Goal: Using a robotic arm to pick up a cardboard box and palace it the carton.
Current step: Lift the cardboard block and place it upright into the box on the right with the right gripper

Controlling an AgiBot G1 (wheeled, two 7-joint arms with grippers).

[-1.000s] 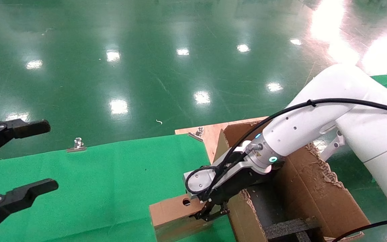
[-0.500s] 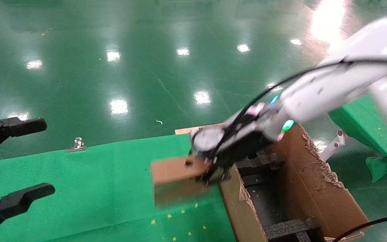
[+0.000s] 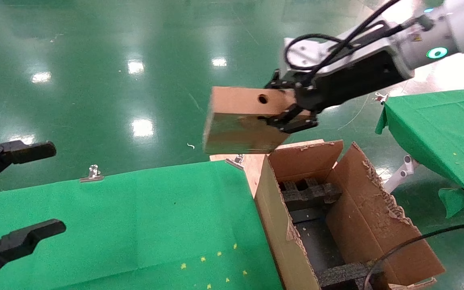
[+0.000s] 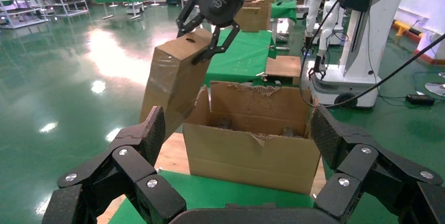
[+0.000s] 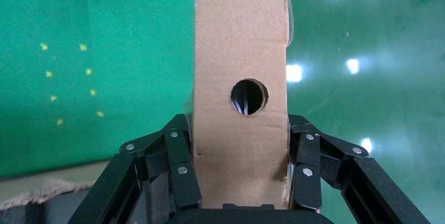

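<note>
My right gripper [image 3: 290,102], on the white arm with the teal ring [image 3: 436,52], is shut on the small brown cardboard box [image 3: 242,121] with a round hole. It holds the box high in the air, above and beyond the far end of the carton. In the right wrist view the box [image 5: 240,51] sits clamped between both fingers [image 5: 178,169]. The big carton [image 3: 371,225] with torn flaps and black foam inserts [image 3: 306,193] stands open at the table's right end. It also shows in the left wrist view [image 4: 252,153], with the held box [image 4: 173,85] above it. My left gripper [image 3: 22,193] is open at the left edge.
A green cloth table [image 3: 115,225] spreads in front, with metal clips [image 3: 93,173] on its far edge. A second green table [image 3: 441,121] stands at the right. A wooden board [image 3: 252,161] lies under the carton. Shiny green floor [image 3: 135,80] lies beyond.
My right gripper has lifted the small box from the table beside the carton, up and away to a point high above the carton's far end. The left gripper has stayed put.
</note>
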